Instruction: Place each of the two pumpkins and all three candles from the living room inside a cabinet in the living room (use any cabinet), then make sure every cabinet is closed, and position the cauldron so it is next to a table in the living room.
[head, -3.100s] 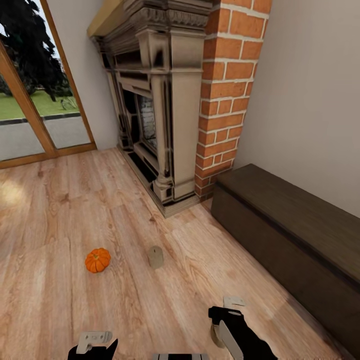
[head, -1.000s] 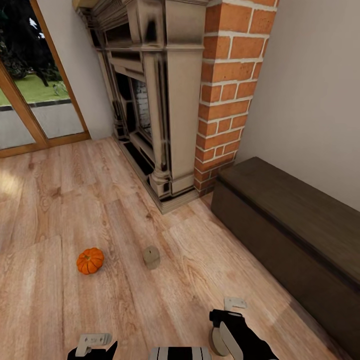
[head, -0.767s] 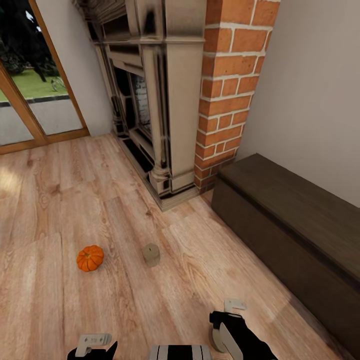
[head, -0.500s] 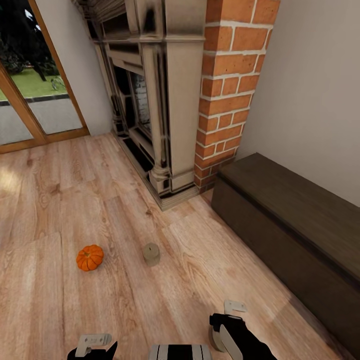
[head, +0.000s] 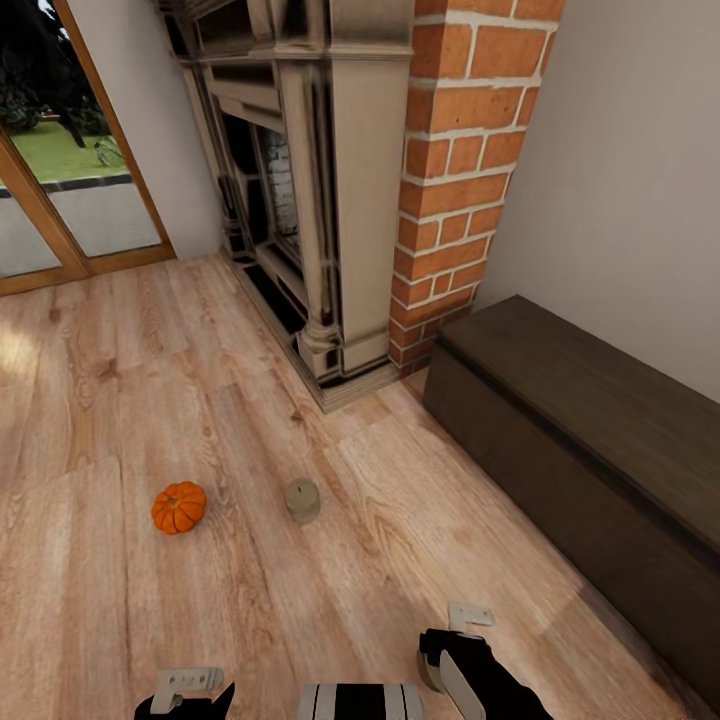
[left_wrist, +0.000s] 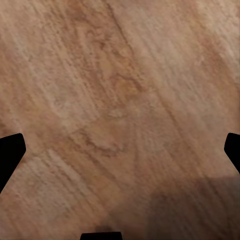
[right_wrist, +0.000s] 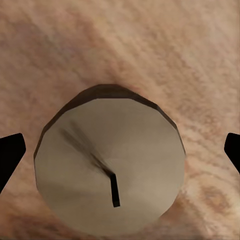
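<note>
Candle (right_wrist: 110, 170) close under the right wrist camera, seen end-on: pale round top, short dark wick, upright on the wood-plank floor (left_wrist: 120, 90). Flanked by two black fingertips (right_wrist: 11, 152) at the picture's edges, both clear of the wax, so right gripper (head: 452, 640) spread wide and gripping nothing. Same candle in the head view as a pale sliver (head: 428, 668) just beside the black right arm, low on the floor.

Left gripper (head: 190, 690) likewise spread wide, fingertips (left_wrist: 10, 152) far apart over bare planks, nothing between them.

Further out on the floor, a second candle (head: 302, 500), stubby and upright, well apart from both grippers. Near it toward the robot's left, one orange pumpkin (head: 179, 507), ribbed, resting on the planks, not touching the candle.

Along the wall on the robot's right, the long dark brown cabinet (head: 580, 450), front flat and shut, top bare.

Beyond it, a red brick column (head: 455, 180) touching the cabinet's far end, with an ornate fireplace surround (head: 310, 200) beside it. Farthest, a wood-framed glass door (head: 60, 190) with grass outside.
</note>
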